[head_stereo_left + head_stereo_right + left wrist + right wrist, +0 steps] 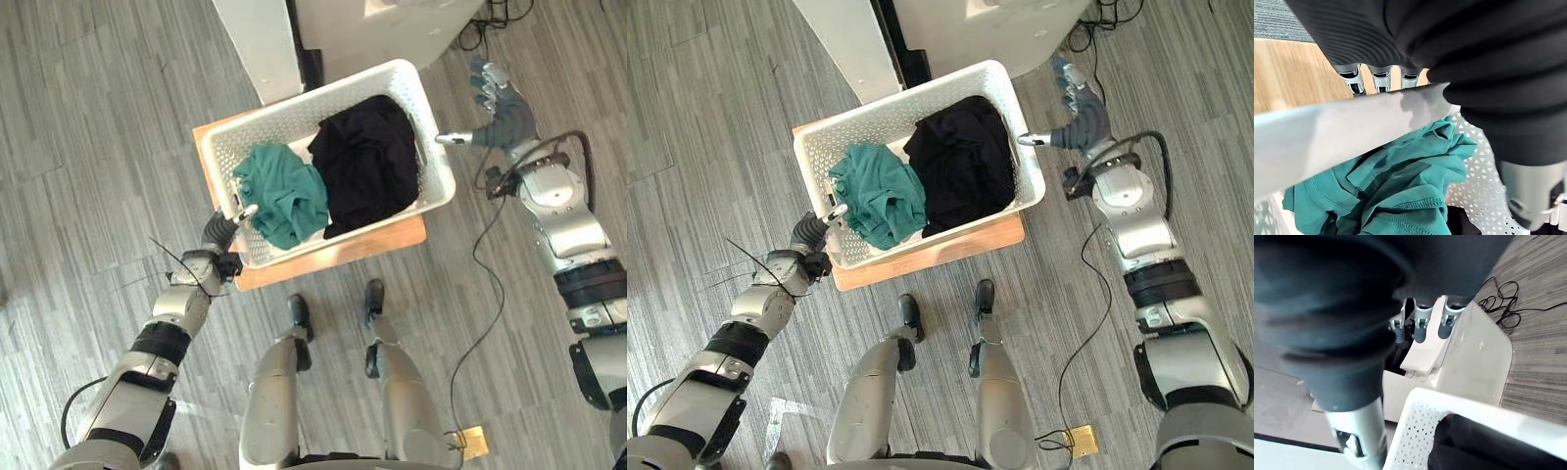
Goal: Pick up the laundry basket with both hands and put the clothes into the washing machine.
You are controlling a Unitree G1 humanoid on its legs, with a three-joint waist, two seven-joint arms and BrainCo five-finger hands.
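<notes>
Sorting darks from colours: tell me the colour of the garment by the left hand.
The garment is teal green; left wrist view.

Bright, even light falls from above, and the grey floor (88,147) looks pale all over. The white laundry basket (431,147) shines. It drops a soft, thin shadow on the wooden board (392,235) under it. The black clothes (367,162) are so dark that their folds hardly show. The green cloth (284,191) has small shadows in its creases. The washing machine (1474,357) looks very bright on its white top.
</notes>
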